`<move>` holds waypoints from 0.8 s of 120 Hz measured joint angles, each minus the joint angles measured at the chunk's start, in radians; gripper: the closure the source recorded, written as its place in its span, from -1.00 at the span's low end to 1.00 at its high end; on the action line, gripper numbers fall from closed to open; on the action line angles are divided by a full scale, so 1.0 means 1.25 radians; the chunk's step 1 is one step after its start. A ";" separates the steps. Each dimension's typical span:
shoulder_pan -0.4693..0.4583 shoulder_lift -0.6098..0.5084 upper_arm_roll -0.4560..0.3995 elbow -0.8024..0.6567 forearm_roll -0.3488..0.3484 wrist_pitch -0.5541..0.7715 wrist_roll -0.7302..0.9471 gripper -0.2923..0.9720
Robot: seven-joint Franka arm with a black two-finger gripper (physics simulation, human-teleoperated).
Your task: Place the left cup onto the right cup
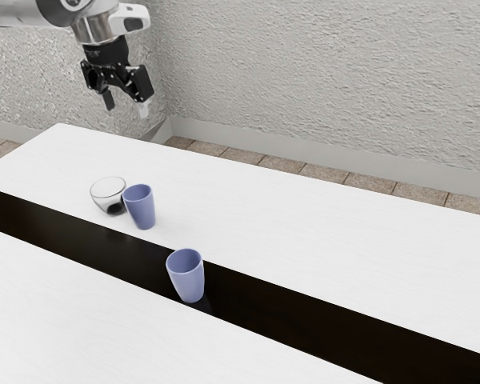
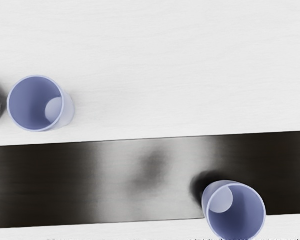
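Two lavender-blue cups stand upright on the table. One cup (image 1: 139, 206) (image 2: 38, 103) is on the white surface at the exterior view's left, next to a clear glass bowl (image 1: 108, 194). The other cup (image 1: 186, 274) (image 2: 234, 209) stands on the black strip, nearer the camera and further toward the exterior view's right. My black gripper (image 1: 126, 101) hangs high above the table's far left corner, well above and behind both cups, open with nothing between its fingers.
A black strip (image 1: 304, 320) (image 2: 115, 175) runs diagonally across the white table (image 1: 320, 232). The glass bowl with a dark base touches or nearly touches the left cup. A textured grey wall (image 1: 328, 72) and tiled floor lie behind the table.
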 joint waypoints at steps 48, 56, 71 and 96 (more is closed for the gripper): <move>0.211 0.198 -0.021 -0.061 -0.027 0.152 0.005 -0.51; 0.227 0.254 -0.024 -0.060 -0.057 0.194 0.010 -0.51; 0.240 0.318 -0.031 -0.062 -0.102 0.258 0.017 -0.51; 0.239 0.338 -0.078 -0.051 -0.135 0.325 0.024 -0.50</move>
